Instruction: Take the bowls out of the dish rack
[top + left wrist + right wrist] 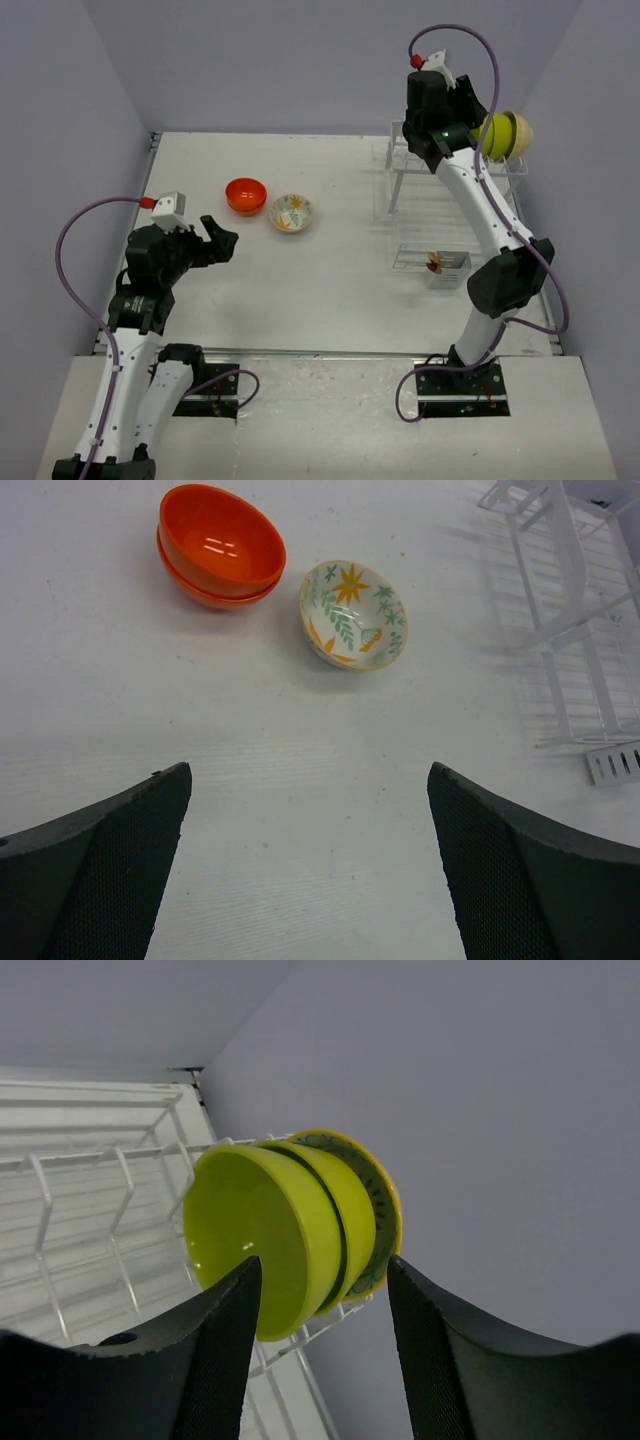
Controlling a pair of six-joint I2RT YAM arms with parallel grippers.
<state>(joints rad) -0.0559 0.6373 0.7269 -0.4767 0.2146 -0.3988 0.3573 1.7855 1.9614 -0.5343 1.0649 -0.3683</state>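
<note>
Two orange bowls (245, 195) sit stacked on the table, with the floral white bowl (291, 212) beside them; both also show in the left wrist view, the orange stack (220, 545) and the floral bowl (353, 615). My left gripper (222, 238) is open and empty well above the table, near them (310, 810). Two lime green bowls (270, 1230) stand on edge, nested, at the far right end of the dish rack (450, 190), with a beige bowl (385, 1215) behind them. My right gripper (325, 1275) is closing, its fingers on either side of the green bowls' lower edge.
The rack's wire prongs (110, 1190) run left of the green bowls. A small cutlery basket (432, 265) with a brownish item sits on the table in front of the rack. The side walls stand close to the rack on the right.
</note>
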